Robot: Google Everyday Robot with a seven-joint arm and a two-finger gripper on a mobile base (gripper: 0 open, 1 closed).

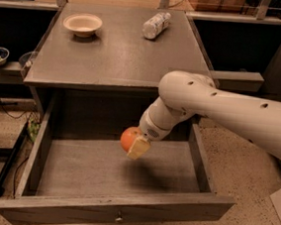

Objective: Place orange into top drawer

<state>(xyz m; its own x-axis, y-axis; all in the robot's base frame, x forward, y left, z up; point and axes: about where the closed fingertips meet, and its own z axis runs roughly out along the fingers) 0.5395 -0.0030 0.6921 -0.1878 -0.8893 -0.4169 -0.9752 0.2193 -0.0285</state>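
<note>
Gripper (pixel 133 144), frame centre, pinches orange (pixel 127 136) above open top drawer (pixel 121 206). Far finger hidden; grip possibly shallow. Risk: release from height, so orange bounces or rolls against drawer wall.
</note>
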